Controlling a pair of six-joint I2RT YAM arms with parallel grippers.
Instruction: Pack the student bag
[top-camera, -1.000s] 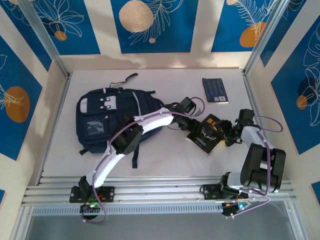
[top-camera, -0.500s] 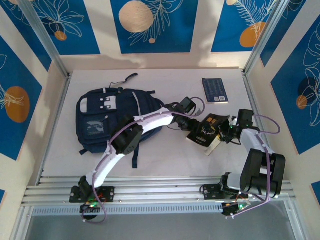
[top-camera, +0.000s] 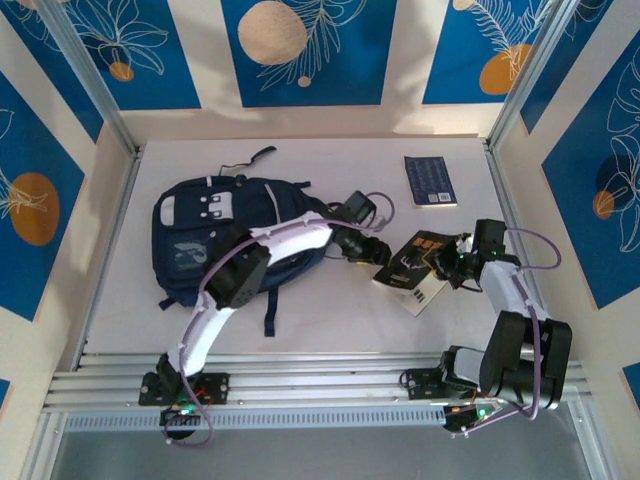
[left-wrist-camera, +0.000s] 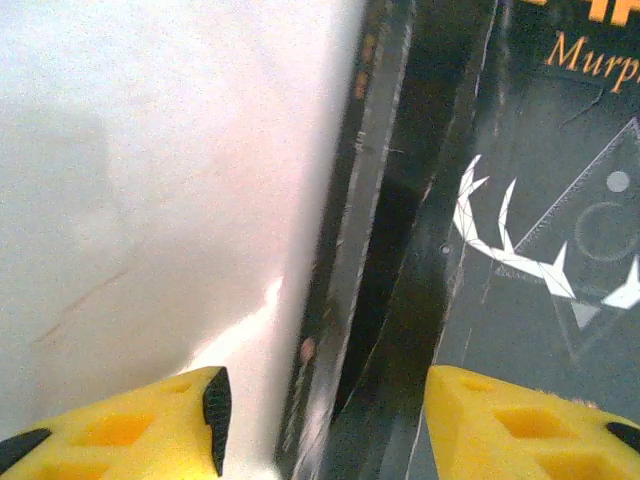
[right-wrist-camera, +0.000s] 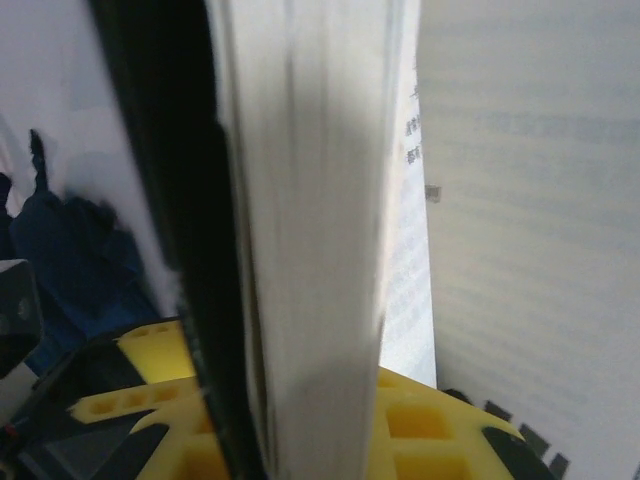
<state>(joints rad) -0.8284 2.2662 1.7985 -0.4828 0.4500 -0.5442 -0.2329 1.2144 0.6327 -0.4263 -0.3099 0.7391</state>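
So the right pincer (top-camera: 455, 262) pinches the black antler-cover book (top-camera: 412, 262) by its pages, and the left pincer (top-camera: 375, 252) is spread at the spine. The navy-blue fabric backpack (top-camera: 215, 240) lies on the table (top-camera: 330, 170) at their nine o'clock, left arm nearer.

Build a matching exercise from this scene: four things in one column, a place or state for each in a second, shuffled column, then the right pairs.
1. navy-blue fabric backpack
2. black paperback book with white antler drawing
3. small blue flat book
4. left gripper

A. lies alone at the far right of the table
B. clamped in the right gripper
C. open, pointing at the black book's spine edge
D. lies on the left half of the table

Pairs: 1-D, 2-B, 3-A, 4-C.
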